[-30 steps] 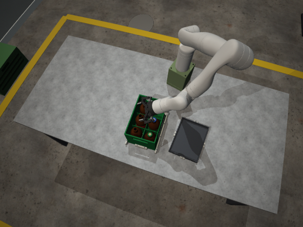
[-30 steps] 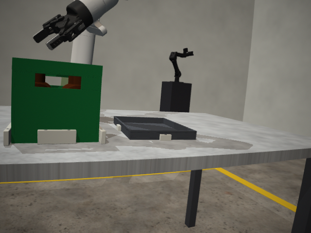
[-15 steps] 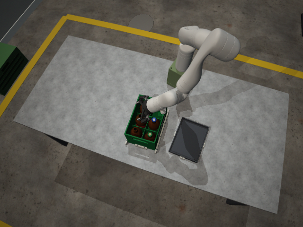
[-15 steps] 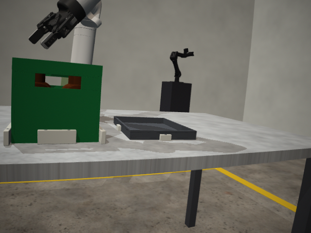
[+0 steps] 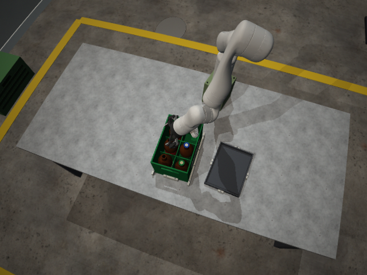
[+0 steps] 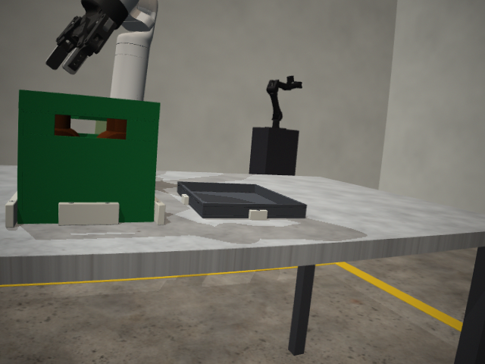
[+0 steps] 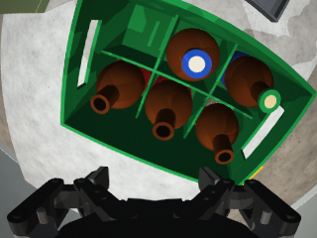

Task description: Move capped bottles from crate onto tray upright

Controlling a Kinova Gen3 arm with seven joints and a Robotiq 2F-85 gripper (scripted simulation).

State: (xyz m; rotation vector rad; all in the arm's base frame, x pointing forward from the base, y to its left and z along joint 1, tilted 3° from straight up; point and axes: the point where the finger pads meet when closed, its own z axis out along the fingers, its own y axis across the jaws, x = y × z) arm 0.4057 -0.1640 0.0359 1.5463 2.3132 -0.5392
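The green crate (image 5: 179, 147) stands on the table left of the dark tray (image 5: 229, 173). In the wrist view the crate (image 7: 178, 93) holds five brown bottles. One has a blue cap (image 7: 196, 62) and one a green cap (image 7: 268, 99). Three are open (image 7: 101, 103) (image 7: 162, 131) (image 7: 224, 157). One corner compartment (image 7: 149, 27) is empty. My gripper (image 5: 171, 142) is open and empty, tilted, above the crate's left column; it also shows in the side view (image 6: 64, 61), clear of the crate's rim. The blue-capped bottle (image 5: 186, 145) and the green-capped bottle (image 5: 181, 162) stand in the column nearer the tray.
The tray (image 6: 240, 199) is empty. White blocks (image 6: 88, 212) sit against the crate's base and small ones at the tray's edges. The arm's green base (image 5: 218, 84) stands behind the crate. A black stand with a small arm (image 6: 273, 150) is beyond the table.
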